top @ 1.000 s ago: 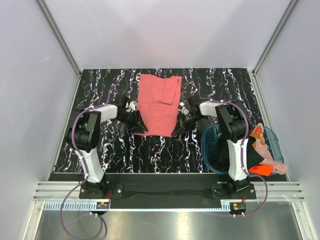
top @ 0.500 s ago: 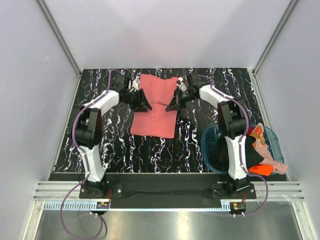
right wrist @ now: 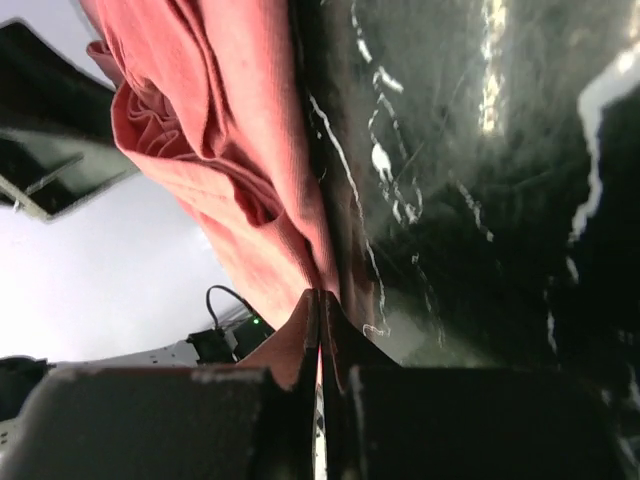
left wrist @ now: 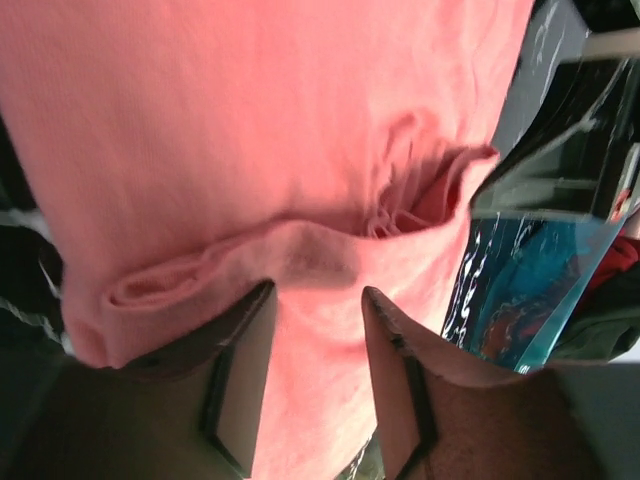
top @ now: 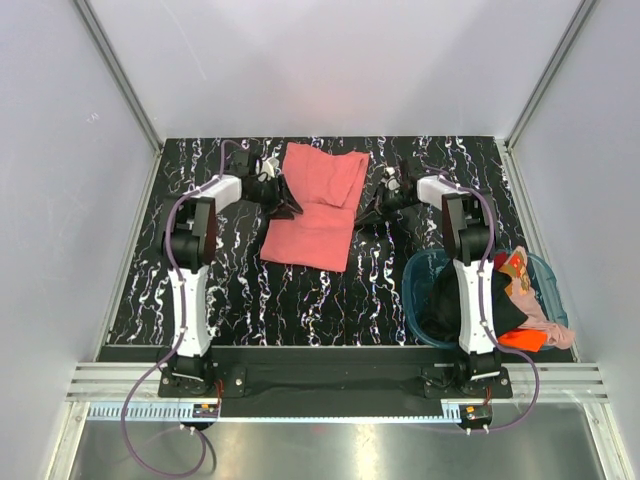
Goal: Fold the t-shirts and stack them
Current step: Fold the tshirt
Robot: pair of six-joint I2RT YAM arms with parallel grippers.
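Note:
The salmon-red t-shirt lies folded on the black marbled table, its far part creased and skewed right. My left gripper is at the shirt's left edge. In the left wrist view this gripper is open, with the shirt and a rolled fold beyond its fingertips. My right gripper is at the shirt's right edge. In the right wrist view it is shut, with the shirt's edge running into its tips. A black shirt, an orange one and a pale pink one sit in the basket.
The round teal basket stands at the near right beside the right arm's base, and it also shows in the left wrist view. Grey walls close the table on the left, far and right sides.
Both grippers moved from the shirt's near corners to its far half, then spread apart. The shirt's far part is now bunched and turned to the right.

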